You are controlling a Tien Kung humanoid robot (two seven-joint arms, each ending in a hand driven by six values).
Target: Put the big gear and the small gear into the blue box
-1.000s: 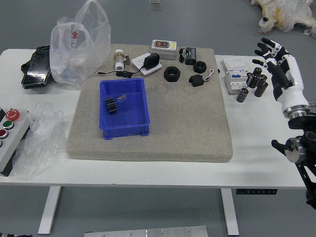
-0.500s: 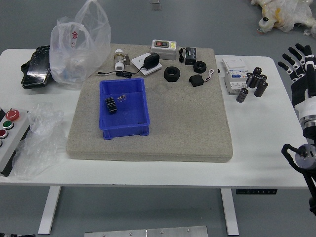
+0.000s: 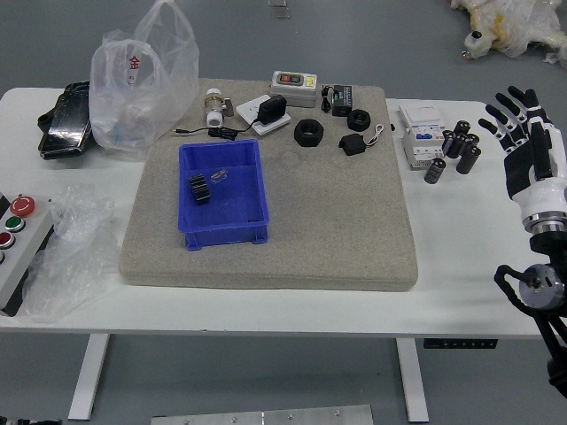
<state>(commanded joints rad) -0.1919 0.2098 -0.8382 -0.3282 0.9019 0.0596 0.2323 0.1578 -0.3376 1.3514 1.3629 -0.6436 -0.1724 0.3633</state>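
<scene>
- Right hand (image 3: 527, 146): reaches in from the right edge; fingers well spread, gripping nothing; tips aimed forward and leftward.
- Black cylinders (image 3: 463, 146) and white carton (image 3: 425, 137): between hand and gears, apparently to be cleared by a leftward pass.
- Small gear (image 3: 358, 119): well to the left of the fingers, near the mat's (image 3: 337, 230) far edge; nearer of the pair to the right hand; round, no long axis to match.
- Black adapter (image 3: 352, 143): just on the near side of the small gear, likely to crowd a grasp.
- Big gear (image 3: 308, 133): farther left, also round, lying on the mat.
- Blue box (image 3: 225, 235): beyond both, left and nearer the robot; holds a ridged black gear.
- Left hand: out of view.
- Hard to make out: height of the right hand above the table; far sides of both gears; clear scrap (image 3: 219, 176) in the box; dark sliver (image 3: 31, 422), cut off at lower left.
</scene>
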